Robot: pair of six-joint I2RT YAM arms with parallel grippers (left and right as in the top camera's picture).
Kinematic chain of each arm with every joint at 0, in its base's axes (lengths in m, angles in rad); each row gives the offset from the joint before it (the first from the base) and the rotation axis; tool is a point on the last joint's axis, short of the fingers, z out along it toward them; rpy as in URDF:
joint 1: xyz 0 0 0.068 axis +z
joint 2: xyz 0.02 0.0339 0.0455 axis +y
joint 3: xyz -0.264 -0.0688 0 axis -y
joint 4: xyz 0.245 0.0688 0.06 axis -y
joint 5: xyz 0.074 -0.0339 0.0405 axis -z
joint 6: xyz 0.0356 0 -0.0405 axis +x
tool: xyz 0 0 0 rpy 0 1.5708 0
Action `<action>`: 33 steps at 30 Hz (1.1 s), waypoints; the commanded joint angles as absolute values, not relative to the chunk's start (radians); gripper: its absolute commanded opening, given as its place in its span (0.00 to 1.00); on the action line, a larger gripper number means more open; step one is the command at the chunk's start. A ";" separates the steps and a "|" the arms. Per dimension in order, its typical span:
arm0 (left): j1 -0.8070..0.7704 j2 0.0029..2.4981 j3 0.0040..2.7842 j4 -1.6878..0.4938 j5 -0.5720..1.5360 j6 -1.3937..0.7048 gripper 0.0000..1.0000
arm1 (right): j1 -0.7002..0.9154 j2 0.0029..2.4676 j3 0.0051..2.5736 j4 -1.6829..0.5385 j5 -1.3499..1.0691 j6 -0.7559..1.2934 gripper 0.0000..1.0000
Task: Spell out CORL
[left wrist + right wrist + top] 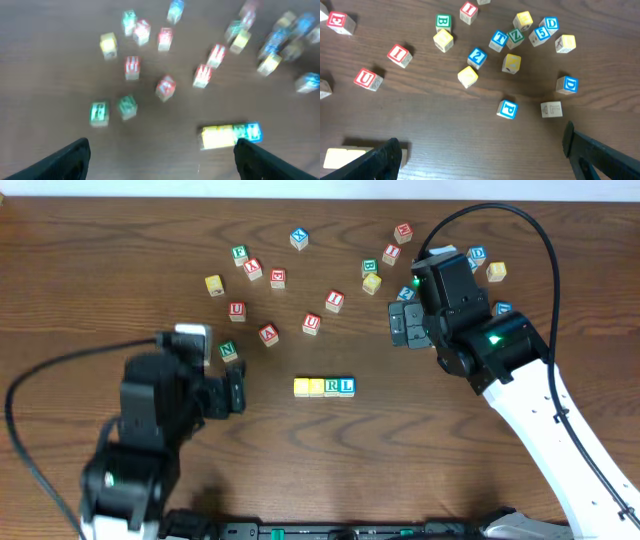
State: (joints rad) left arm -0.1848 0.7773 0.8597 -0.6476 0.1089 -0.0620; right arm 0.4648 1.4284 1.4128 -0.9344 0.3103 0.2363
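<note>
A row of letter blocks [324,387] lies at the table's middle: two yellow ones on the left, then a green R and a blue L. It shows blurred in the left wrist view [231,135], and its left end shows in the right wrist view [345,157]. My left gripper [236,390] is open and empty, left of the row. My right gripper [404,322] is open and empty, up and right of the row. In the wrist views both left jaws [160,162] and right jaws [482,157] stand wide apart.
Loose letter blocks are scattered across the far half of the table: red ones such as U [312,323] and I [335,301], a green N [229,351], a blue X [299,238], and a cluster by the right arm [512,35].
</note>
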 commanded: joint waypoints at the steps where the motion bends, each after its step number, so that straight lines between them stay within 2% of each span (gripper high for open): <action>1: -0.236 0.574 0.691 -0.529 0.101 -0.056 0.90 | 0.458 1.420 1.427 -0.936 0.323 0.227 0.99; 3: -0.242 0.374 0.517 -0.337 0.097 -0.055 0.90 | 0.458 1.420 1.427 -0.936 0.323 0.227 0.99; 7: -0.235 0.175 0.316 -0.067 0.085 -0.013 0.90 | 0.458 1.420 1.427 -0.936 0.323 0.227 0.99; 12: -0.189 0.037 0.125 0.197 0.086 0.015 0.90 | 0.458 1.420 1.427 -0.936 0.323 0.227 0.99; 16: -0.139 0.001 0.043 0.326 0.087 0.028 0.90 | 0.458 1.420 1.427 -0.936 0.323 0.227 0.99; 21: -0.093 0.001 0.009 0.338 0.099 0.057 0.91 | 0.458 1.420 1.427 -0.936 0.323 0.227 0.99; 28: -0.008 0.001 0.004 0.043 0.204 0.059 0.90 | 0.458 1.420 1.427 -0.936 0.323 0.227 0.99; 33: 0.017 0.001 0.004 -0.052 0.255 0.056 0.90 | 0.458 1.420 1.427 -0.936 0.323 0.227 0.99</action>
